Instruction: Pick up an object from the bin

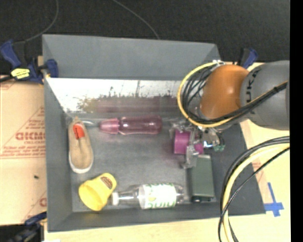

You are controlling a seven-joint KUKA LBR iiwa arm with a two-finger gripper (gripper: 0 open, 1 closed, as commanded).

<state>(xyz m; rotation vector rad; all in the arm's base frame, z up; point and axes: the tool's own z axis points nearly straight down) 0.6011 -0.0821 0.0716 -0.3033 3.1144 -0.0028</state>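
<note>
I see the arm (265,92) coming in from the right, its orange cover (223,91) and looped cables hanging over the right side of the bin (131,59). The gripper (194,147) is low there, about midway between the far and near walls. A small purple block (180,142) sits right against its left side. From this angle I cannot tell whether the claw is apart, together or clamped on that block; the wrist hides too much of it.

Just near of the gripper a dark box (202,178) lies flat by the right wall, touching or almost touching it. Along the near wall lies a clear bottle (154,196) with a green and white label, on its side. Its neck points left towards a yellow cup (96,191) tipped over in the near left corner. A beige shoe (81,149) with a red patch lies by the left wall. A pink bottle (134,125) lies on its side along the far wall, close to the shoe.
</note>
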